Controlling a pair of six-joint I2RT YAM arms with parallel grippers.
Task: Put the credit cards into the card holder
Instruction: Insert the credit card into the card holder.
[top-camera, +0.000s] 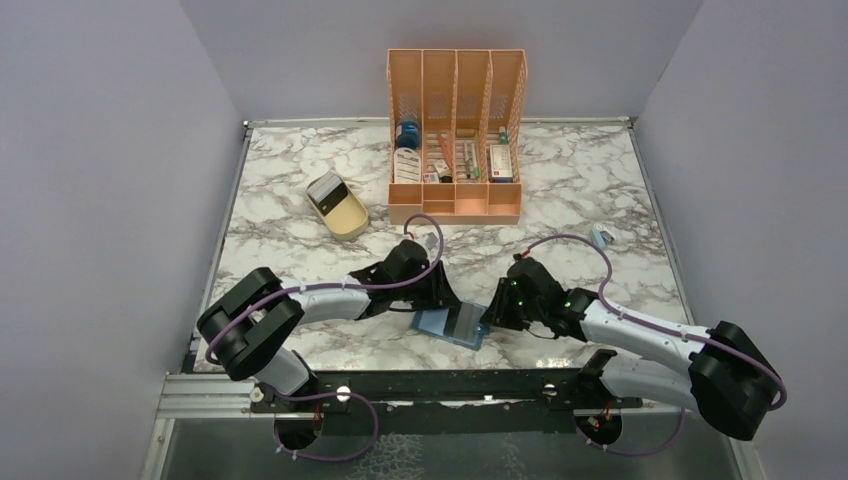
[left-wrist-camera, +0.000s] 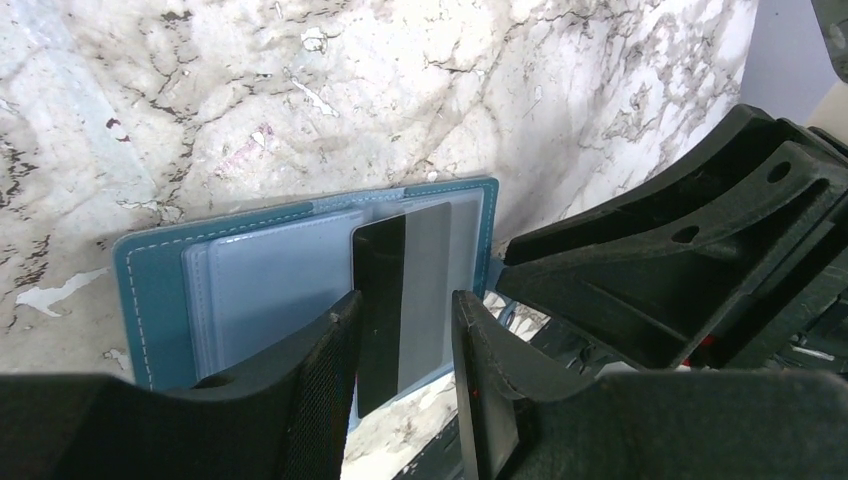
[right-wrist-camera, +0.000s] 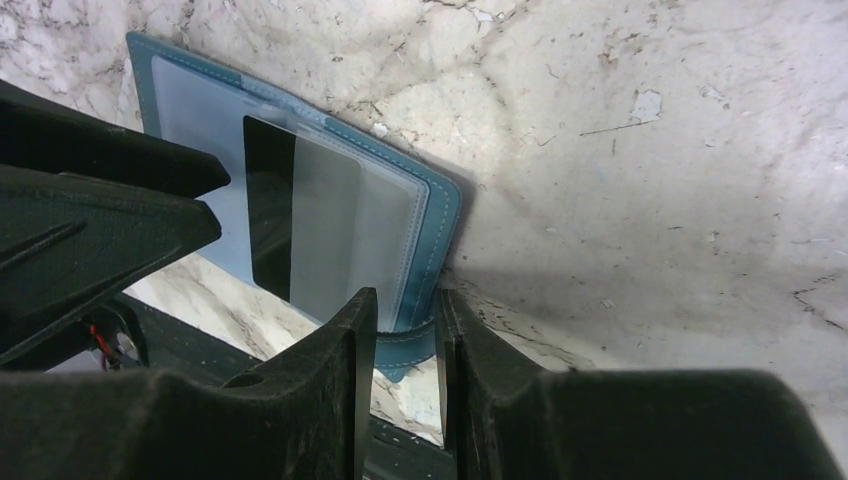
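Near the front edge of the desk, between the two arms, the card holder is laid open and flat. Its cover is teal with pale stitching, and clear, light blue-grey pockets are seen inside. One credit card is lodged in the pocket of the half nearer the right arm; one long strip of its face is black and the rest is grey.

From above, the long axis of the holder runs left to right, with the right end slightly nearer the bases. The long axis of the card is set across it, roughly near to far.

The left hand is released, its fingers parted on either side of the card's near end. The right hand is clenched on the teal tab at the holder's edge.

The desk is white marble with grey veins and is enclosed by plain lilac-grey walls. An orange slotted organiser is stood at the far side, with a beige tray to its left.
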